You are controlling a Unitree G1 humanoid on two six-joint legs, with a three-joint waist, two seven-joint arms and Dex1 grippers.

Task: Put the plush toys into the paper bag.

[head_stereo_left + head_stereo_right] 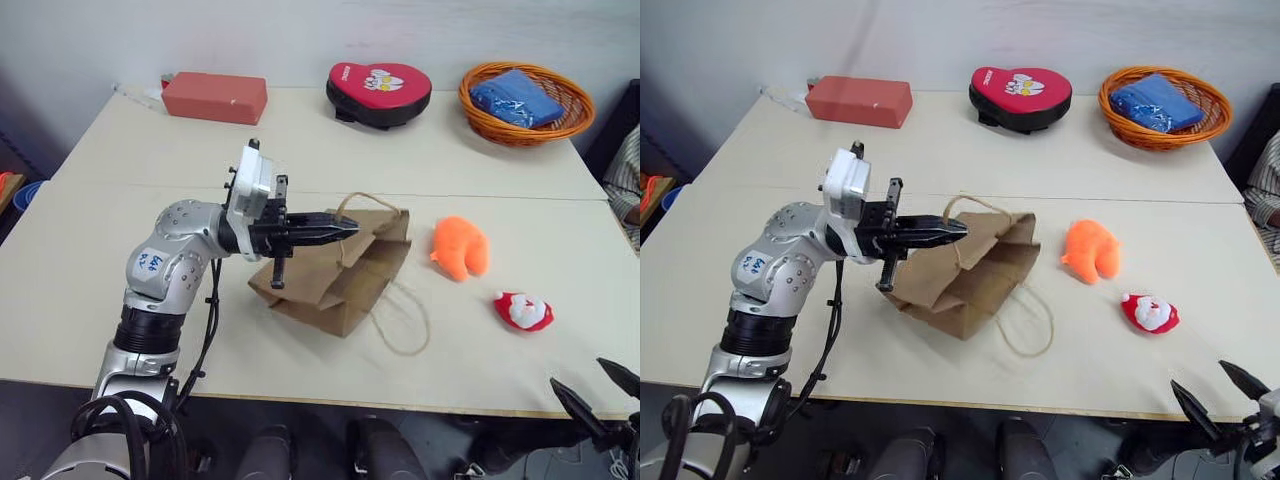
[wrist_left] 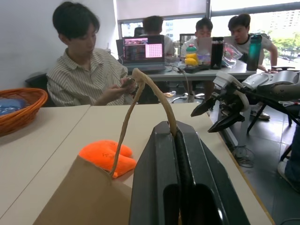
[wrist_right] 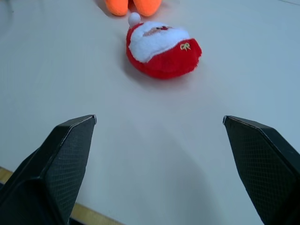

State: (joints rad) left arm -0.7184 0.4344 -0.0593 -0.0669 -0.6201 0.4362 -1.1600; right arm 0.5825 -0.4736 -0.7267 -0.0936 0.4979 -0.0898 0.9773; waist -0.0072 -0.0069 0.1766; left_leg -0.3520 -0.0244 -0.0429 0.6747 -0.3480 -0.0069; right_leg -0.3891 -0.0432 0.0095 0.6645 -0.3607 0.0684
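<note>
While right gripper [image 3: 159,126] gapes, Santa plush [image 3: 161,49] seemingly ahead, apart.

- Looks like an office or shared lab workspace, honestly.
- Behind the big pale table [image 1: 200,330] there's a long desk [image 2: 243,71] with several people [image 2: 86,70] sitting at it, one looking down at something in their hands.
- An open laptop [image 2: 140,51] with a lit screen sits on that desk, plus tall drink bottles [image 2: 216,52].
- Big windows [image 2: 281,18] along the back wall, buildings showing outside.
- Plain white walls, dark smooth floor.
</note>
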